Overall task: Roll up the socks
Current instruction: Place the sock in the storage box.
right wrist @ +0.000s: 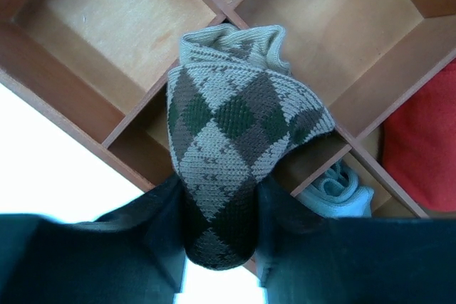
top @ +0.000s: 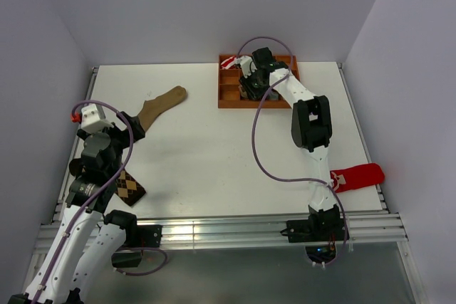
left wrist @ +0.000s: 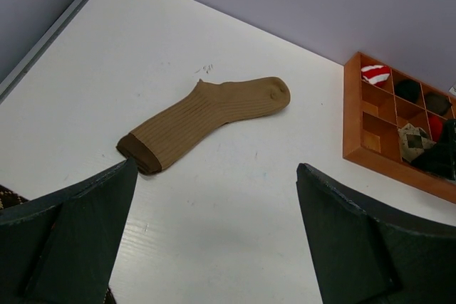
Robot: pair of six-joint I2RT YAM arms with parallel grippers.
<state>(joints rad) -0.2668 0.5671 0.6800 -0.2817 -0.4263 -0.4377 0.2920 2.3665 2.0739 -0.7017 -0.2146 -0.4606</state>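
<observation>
Right wrist view: right gripper (right wrist: 217, 211) partly open around the rolled lighter argyle sock (right wrist: 228, 133), over the wooden tray (right wrist: 107, 26) dividers — in the top view the arm hides it. Left gripper (left wrist: 216, 169) spread wide near the tan sock (left wrist: 206, 115). Darker argyle sock (top: 130, 186) — clear in the top view only, beside the left arm.

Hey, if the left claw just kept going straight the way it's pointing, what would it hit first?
Most likely the bare table, just short of the tan sock lying ahead. Depth is unclear, so the open left claw might reach the sock's cuff instead.
</observation>
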